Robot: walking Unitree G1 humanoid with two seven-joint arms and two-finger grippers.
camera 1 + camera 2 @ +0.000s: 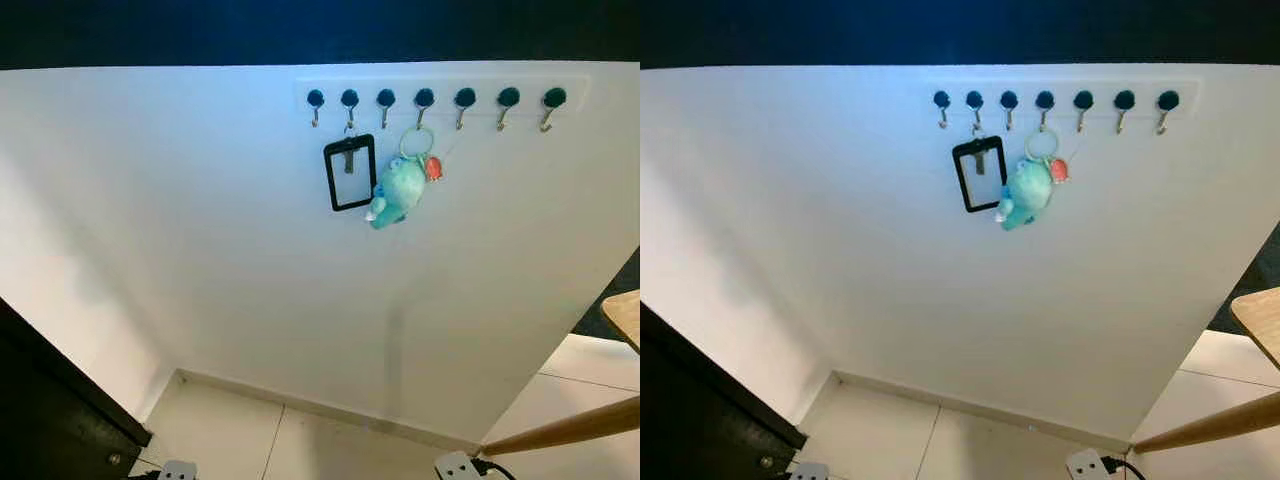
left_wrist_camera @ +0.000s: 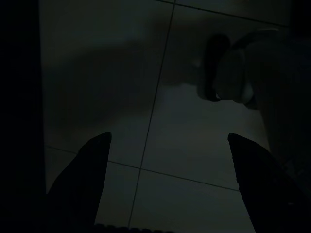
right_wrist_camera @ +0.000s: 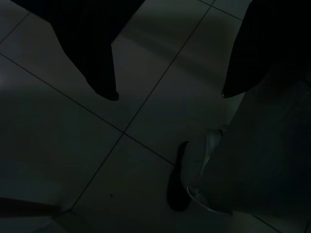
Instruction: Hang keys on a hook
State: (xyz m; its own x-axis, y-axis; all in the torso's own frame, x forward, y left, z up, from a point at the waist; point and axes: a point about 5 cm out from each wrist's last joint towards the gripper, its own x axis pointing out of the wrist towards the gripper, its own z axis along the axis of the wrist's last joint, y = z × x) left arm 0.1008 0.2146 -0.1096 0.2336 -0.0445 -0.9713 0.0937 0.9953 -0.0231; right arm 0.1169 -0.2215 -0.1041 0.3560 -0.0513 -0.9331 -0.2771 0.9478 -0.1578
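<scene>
A white rail with several dark-knobbed metal hooks [image 1: 440, 98] runs along the top of a white wall. A key ring with a teal plush toy and a small red charm [image 1: 400, 185] hangs from the fourth hook from the left. Beside it a black-framed card holder [image 1: 350, 172] hangs from the second hook. My left gripper [image 2: 167, 141] hangs idle over dim floor tiles, its two fingers wide apart and holding nothing. My right gripper [image 3: 170, 94] hangs the same way, open and holding nothing.
A wooden table edge and slanted leg [image 1: 570, 428] stand at the right. A dark cabinet [image 1: 50, 410] fills the lower left corner. White parts of my grippers show above the tiled floor by the wall. A person's shoe [image 3: 197, 174] shows near my right gripper.
</scene>
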